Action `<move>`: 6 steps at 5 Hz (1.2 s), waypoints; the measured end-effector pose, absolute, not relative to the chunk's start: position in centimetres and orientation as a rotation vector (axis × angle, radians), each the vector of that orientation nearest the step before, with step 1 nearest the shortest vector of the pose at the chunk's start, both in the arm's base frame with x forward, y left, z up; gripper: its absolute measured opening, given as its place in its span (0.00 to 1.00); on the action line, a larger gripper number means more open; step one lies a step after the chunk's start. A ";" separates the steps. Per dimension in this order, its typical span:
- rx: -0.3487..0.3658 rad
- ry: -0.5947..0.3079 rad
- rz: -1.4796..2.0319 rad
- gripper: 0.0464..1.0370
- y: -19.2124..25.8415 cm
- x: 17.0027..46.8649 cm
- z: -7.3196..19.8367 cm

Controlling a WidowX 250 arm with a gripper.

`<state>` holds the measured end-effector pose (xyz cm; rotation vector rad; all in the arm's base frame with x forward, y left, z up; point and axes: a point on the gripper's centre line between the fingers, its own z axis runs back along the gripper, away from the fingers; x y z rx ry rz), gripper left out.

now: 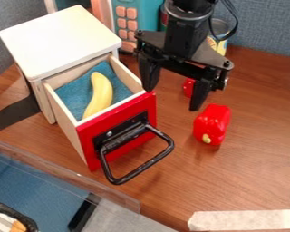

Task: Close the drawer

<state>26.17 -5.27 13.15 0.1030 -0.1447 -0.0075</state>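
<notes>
At the near edge, a strip of pale tape (250, 219) lies on the right, and a small thing with a black loop (20, 217) sits in the left corner. Behind them is the brown worktop (244, 181), where a white cabinet (56, 38) stands on the left. Its drawer (65, 120) is pulled out towards the camera, with a red front (87, 136) and a black loop handle (144, 166) sticking out from it. Inside, a yellow banana (100, 95) lies on a blue cloth (69, 93).

The black hand (171, 100) hangs down just beside the right-hand corner of the drawer's front, its two fingers set wide apart with nothing between them. One finger is right by that corner; whether they touch, I cannot tell. A red pepper (212, 123) lies to the right of the drawer, with a small red thing (188, 87) partly hidden behind the other finger. At the back are a teal toy (135, 22) with pink buttons and a can (219, 45).
</notes>
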 end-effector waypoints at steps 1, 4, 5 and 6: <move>0.110 -0.119 -0.002 0.96 -5.2 26.0 12.4; 0.113 -0.092 -0.039 0.96 -7.1 24.4 10.6; 0.115 -0.069 -0.052 0.96 -7.8 23.7 9.3; 0.131 -0.053 -0.095 0.96 -9.0 22.9 8.1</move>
